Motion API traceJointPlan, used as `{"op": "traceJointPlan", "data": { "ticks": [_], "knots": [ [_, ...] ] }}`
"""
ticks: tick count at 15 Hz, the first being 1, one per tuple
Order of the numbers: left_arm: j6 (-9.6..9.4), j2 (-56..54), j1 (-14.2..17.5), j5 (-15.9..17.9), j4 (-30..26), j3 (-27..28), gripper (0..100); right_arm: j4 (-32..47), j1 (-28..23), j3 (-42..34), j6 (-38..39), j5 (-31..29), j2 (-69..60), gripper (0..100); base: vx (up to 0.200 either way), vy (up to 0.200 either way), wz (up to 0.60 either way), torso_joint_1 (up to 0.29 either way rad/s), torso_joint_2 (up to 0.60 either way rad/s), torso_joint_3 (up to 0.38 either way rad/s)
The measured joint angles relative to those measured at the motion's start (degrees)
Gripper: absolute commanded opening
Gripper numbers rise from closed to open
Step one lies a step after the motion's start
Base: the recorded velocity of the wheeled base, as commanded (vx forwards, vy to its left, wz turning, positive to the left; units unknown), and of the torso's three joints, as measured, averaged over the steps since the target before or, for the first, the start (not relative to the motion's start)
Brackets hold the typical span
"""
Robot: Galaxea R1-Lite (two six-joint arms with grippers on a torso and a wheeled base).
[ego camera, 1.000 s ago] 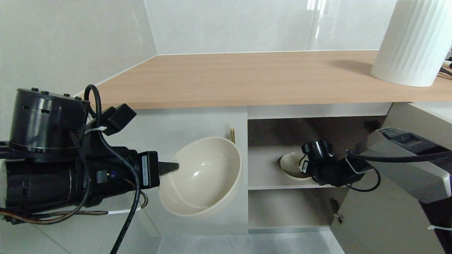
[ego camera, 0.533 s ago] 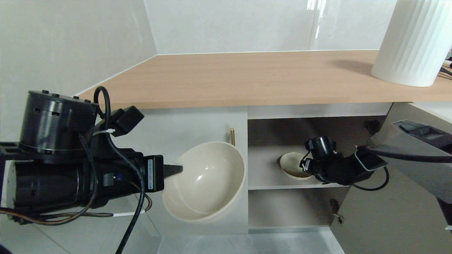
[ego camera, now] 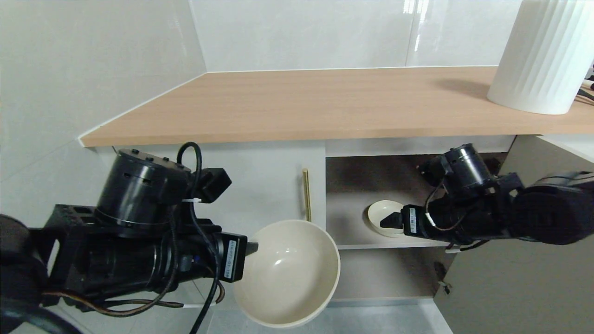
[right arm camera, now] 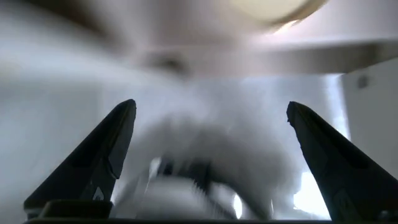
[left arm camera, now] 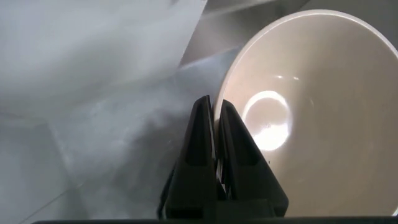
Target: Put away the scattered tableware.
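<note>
A large cream bowl (ego camera: 290, 273) hangs tilted in front of the closed cabinet door, low down. My left gripper (ego camera: 253, 248) is shut on its rim; the left wrist view shows both fingers (left arm camera: 202, 124) pinching the edge of the large bowl (left arm camera: 311, 112). A small cream bowl (ego camera: 383, 214) rests on the middle shelf (ego camera: 348, 232) of the open cabinet. My right gripper (ego camera: 389, 221) sits just in front of it, open and holding nothing. The right wrist view shows that gripper (right arm camera: 211, 118) with fingers (right arm camera: 115, 143) spread wide and the small bowl (right arm camera: 273, 7) beyond them.
A wooden counter (ego camera: 325, 102) tops the cabinet, with a white ribbed container (ego camera: 543, 55) at its right end. The closed left door carries a gold handle (ego camera: 306, 195). The open right door (ego camera: 510, 287) stands beside a lower shelf space (ego camera: 380, 273).
My left arm has carried the large bowl down and to the right. My right arm has drawn back from the small bowl on the shelf, its wrist lifted.
</note>
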State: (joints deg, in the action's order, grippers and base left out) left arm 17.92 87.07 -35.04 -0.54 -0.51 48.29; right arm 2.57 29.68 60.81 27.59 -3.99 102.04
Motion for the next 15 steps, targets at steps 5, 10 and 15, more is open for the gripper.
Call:
{"op": "traceJointPlan", "data": {
  "ticks": [5,10,15],
  "knots": [
    [0.26,5.35,-6.14,-7.51,0.16,-0.11,0,9.24,11.08,-1.28,-2.5,4.74,-12.54,100,0.0,0.0,0.0,0.0,0.0,0.0],
    [0.33,6.57,-8.98,-10.33,0.18,0.22,0,9.22,16.18,-2.13,-2.5,5.05,-11.37,100,0.0,0.0,0.0,0.0,0.0,0.0],
    [0.5,8.74,-10.33,-10.33,2.01,1.73,0,6.6,19.13,-1.5,-2.39,4.53,-5.86,100,0.0,0.0,0.0,0.0,0.0,0.0]
  ]
}}
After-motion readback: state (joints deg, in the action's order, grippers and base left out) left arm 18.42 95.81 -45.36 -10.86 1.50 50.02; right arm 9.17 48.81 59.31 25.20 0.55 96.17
